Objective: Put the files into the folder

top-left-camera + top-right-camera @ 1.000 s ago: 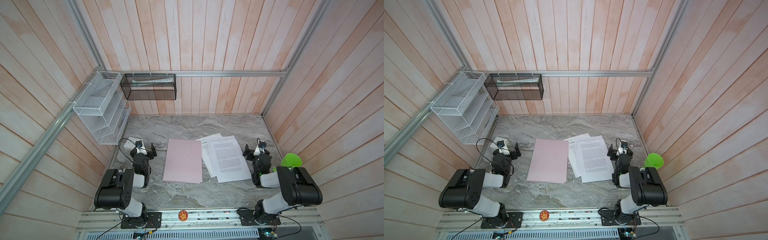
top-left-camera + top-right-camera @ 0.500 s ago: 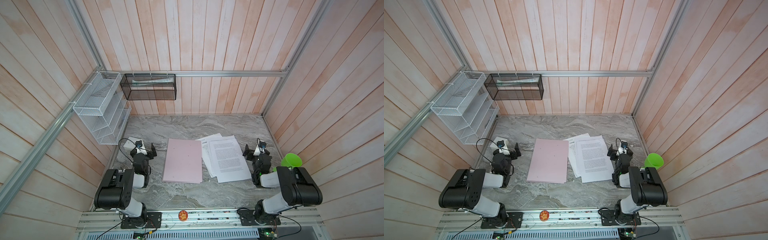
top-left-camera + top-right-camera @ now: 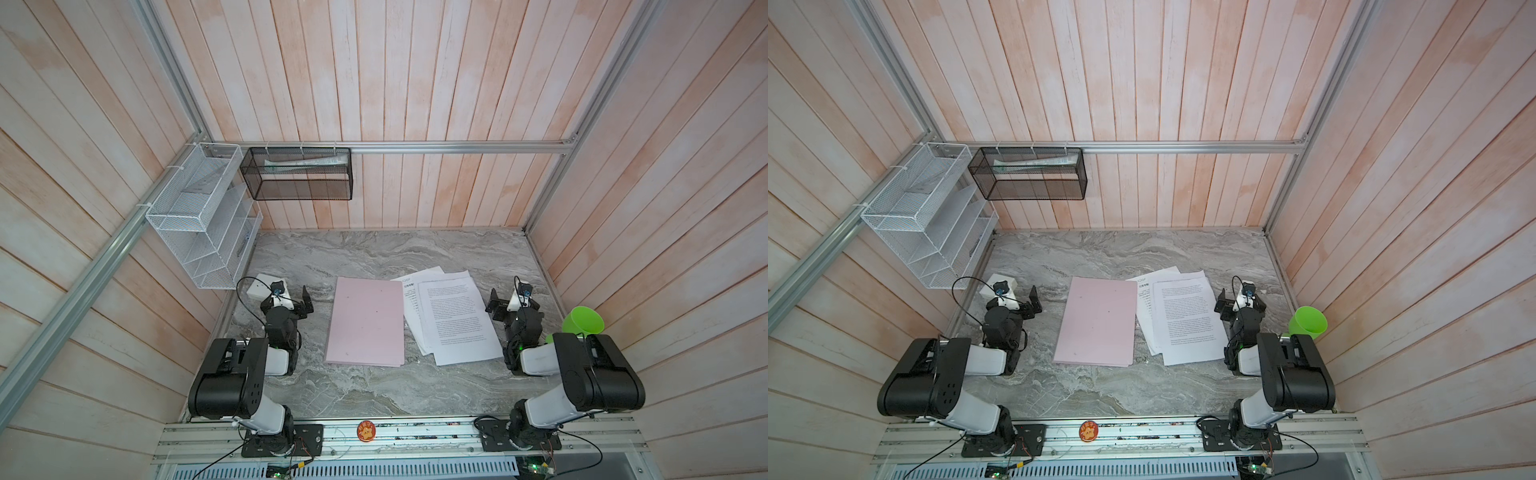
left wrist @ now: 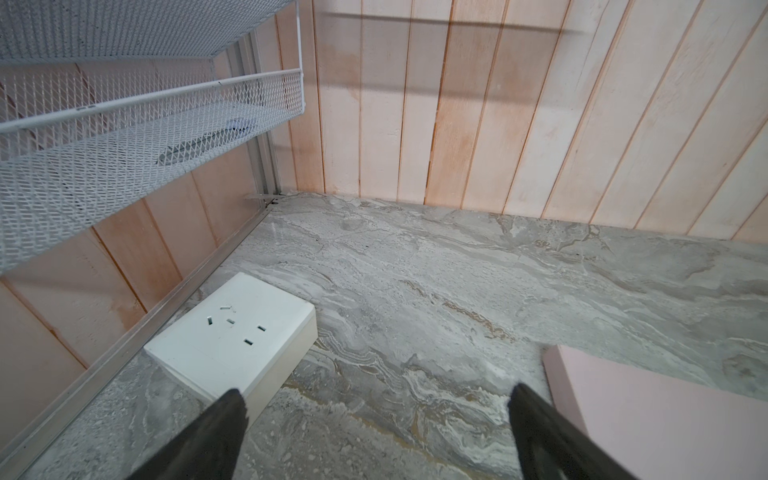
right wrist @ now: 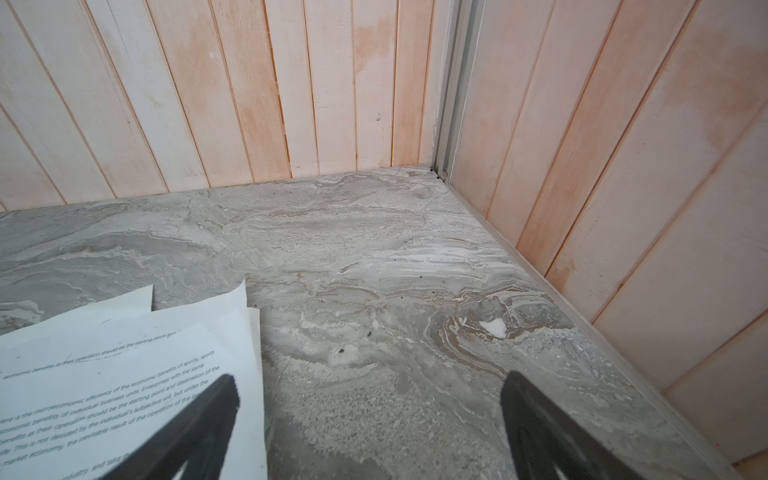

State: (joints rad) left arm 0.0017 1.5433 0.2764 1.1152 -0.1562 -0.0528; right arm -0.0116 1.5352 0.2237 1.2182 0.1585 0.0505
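Wide open, empty: left pincer (image 4: 376, 399), right pincer (image 5: 370, 390). Closed folder (image 3: 365, 322) mid bench (image 3: 374, 257); files (image 3: 455, 316) fanned at its 3 o'clock, edges touching. Risk: loose sheets slide apart or crumple when pinched flat.

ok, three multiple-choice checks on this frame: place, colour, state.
1. Relative to the thin pale pink flat folder, the white printed paper sheets lie: A) on top of it B) beside it, on its right in both top views C) in a wall rack.
2. The plastic cup is: A) red B) bright green C) blue.
3. The left gripper and right gripper are: A) both open, empty B) both shut C) gripping paper.
Key: B, they lie on the table at its right; B, green in both top views; A, wrist views show jaws spread, nothing between.
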